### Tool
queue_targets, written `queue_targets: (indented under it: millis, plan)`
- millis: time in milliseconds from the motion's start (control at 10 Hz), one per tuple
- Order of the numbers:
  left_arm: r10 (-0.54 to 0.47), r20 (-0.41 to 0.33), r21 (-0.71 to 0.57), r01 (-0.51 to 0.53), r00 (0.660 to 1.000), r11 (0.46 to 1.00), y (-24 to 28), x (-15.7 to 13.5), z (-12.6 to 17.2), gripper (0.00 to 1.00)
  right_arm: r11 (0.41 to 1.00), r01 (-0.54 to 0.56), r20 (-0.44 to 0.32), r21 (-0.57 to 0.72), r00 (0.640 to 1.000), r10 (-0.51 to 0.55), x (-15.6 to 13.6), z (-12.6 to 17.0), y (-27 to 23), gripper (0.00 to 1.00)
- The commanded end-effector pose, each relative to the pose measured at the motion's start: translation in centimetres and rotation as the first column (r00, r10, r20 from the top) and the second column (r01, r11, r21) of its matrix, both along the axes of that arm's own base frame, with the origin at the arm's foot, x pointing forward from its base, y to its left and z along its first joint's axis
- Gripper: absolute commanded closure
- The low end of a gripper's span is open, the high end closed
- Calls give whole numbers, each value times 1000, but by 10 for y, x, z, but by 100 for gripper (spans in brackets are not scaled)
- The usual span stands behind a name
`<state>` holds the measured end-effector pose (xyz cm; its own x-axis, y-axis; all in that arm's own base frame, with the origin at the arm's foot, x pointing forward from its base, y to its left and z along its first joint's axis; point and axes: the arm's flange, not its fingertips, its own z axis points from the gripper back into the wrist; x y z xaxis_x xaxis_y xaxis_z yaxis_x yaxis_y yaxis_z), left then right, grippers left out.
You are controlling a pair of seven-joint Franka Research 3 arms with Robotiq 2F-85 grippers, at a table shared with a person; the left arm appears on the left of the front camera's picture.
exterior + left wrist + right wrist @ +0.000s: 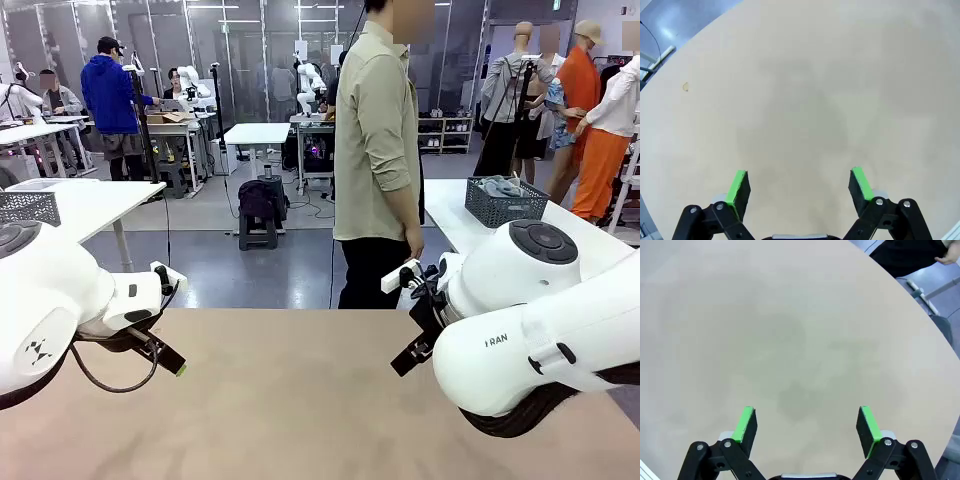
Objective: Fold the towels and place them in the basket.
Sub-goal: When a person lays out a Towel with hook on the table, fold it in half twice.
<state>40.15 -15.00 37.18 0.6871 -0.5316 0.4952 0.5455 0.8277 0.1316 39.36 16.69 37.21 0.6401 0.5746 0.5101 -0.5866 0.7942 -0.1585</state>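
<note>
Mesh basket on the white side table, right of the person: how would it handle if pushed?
The basket looks low and wide, so it would probably slide rather than tip. Its lattice walls suggest light plastic, likely a bit flexible. The cloth heaped inside probably adds little weight.

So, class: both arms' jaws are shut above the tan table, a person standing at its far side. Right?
No: both jaws are open, not shut. The left wrist view shows its green pads wide apart; the right wrist view, its pads too. The tan table and person stand as stated.
</note>
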Motion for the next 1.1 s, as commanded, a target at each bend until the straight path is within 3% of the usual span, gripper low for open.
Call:
queue_targets:
  millis: [0, 1000]
  plan:
    - [0, 0, 0, 0, 1000, 1000, 0, 0, 0, 0, 1000, 0, 0, 0, 1000, 0, 0, 0, 0, 0]
    - [0, 0, 0, 0, 1000, 1000, 0, 0, 0, 0, 1000, -2, 1, -2, 1000, 2, 0, 0, 0, 0]
